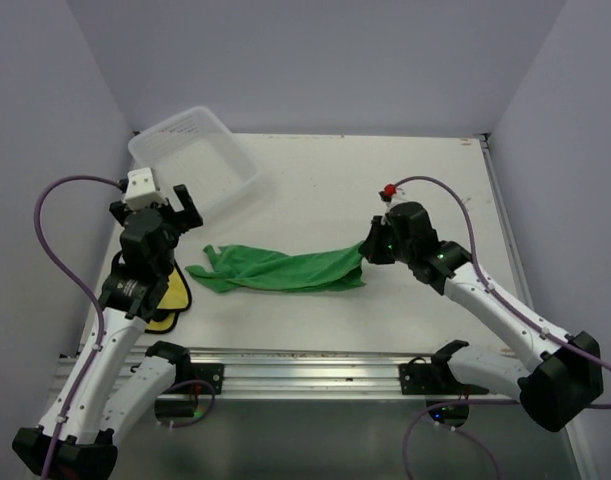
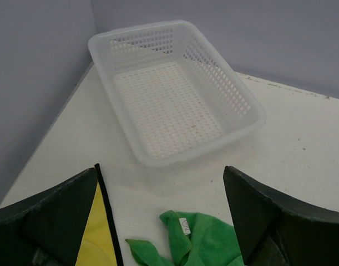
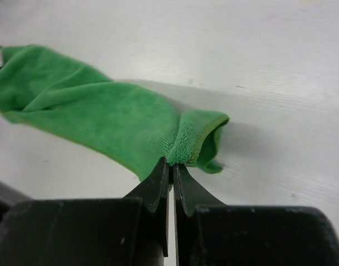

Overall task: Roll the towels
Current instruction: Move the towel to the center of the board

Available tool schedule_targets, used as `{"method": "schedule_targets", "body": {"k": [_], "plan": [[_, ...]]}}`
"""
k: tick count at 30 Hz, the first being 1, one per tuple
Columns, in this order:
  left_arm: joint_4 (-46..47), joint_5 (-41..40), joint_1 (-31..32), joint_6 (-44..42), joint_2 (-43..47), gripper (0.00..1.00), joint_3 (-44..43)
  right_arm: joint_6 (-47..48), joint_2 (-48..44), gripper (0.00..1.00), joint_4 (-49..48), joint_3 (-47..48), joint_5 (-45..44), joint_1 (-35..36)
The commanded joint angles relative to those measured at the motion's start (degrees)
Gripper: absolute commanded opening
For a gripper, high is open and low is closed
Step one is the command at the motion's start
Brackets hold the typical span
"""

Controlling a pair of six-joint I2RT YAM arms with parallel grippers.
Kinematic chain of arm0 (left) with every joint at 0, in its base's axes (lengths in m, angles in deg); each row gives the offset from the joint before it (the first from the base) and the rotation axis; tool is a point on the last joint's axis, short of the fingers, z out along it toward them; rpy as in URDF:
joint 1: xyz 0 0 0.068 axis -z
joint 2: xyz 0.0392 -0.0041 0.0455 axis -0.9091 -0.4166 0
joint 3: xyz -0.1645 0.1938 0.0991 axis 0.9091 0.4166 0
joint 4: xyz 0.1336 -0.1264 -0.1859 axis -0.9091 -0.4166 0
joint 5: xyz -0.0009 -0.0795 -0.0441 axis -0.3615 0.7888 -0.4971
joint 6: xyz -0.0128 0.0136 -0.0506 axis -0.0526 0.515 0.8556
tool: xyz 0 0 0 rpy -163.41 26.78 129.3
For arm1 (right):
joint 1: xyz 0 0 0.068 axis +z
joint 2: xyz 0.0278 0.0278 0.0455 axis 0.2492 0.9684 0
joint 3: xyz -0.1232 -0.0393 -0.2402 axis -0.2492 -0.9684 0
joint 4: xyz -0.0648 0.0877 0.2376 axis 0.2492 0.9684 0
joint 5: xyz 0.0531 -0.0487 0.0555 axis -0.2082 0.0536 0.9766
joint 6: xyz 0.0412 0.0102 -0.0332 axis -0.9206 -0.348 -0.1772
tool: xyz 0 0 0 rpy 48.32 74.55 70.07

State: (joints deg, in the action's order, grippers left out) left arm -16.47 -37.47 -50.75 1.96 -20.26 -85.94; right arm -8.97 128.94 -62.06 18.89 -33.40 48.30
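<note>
text: none readable | green towel [image 2: 209, 246] tag [image 2: 184, 224]: print perhaps, too small

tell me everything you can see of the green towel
The green towel is bright green, soft, fluffy cloth with a small white tag at its left end. It lies unrolled, bunched into a long wrinkled strip across the table. The right gripper has its jaws shut on the right end, which looks slightly raised.
</note>
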Motion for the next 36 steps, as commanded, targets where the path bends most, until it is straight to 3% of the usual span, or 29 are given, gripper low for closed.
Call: {"method": "schedule_targets", "body": {"k": [1,12,17,21,22,23,24,25,30,36], "plan": [[3.0,4.7,-0.4,-1.9,-1.3,1.0,0.4,0.8,-3.4,0.0,3.0,0.2,-5.0,-6.1],[3.4,13.5,-0.4,-2.2,-7.3,0.99,0.0,3.8,7.9,0.0,3.2,11.9,-7.9,-24.8],[2.7,23.5,0.1,-2.3,-13.8,0.99,-1.0,3.2,15.9,0.0,2.5,16.0,-5.2,-33.2],[2.3,30.8,0.4,-2.7,-18.4,0.99,-2.0,4.1,20.8,0.0,4.4,18.6,-5.8,-35.7],[2.3,31.6,0.4,-2.7,-19.7,0.98,-2.0,4.2,21.3,0.03,4.4,18.4,-6.5,-36.1],[2.3,32.3,0.4,-2.7,-20.2,0.98,-2.0,3.8,21.7,0.35,5.3,18.3,-6.7,-36.0],[2.4,33.0,0.5,-2.7,-20.6,0.98,-1.9,3.6,21.6,0.48,5.7,18.0,-6.6,-36.0],[2.5,34.6,0.5,-2.7,-21.5,0.97,-1.9,3.6,21.2,0.53,4.8,17.5,-4.8,-36.0],[2.3,39.3,0.9,-3.0,-25.1,0.93,-2.4,3.0,16.0,0.66,5.4,15.4,-4.2,-36.0],[-0.6,36.5,3.6,0.8,-29.0,0.88,-2.5,0.3,8.9,0.6,5.1,9.0,5.3,-35.9]]}}
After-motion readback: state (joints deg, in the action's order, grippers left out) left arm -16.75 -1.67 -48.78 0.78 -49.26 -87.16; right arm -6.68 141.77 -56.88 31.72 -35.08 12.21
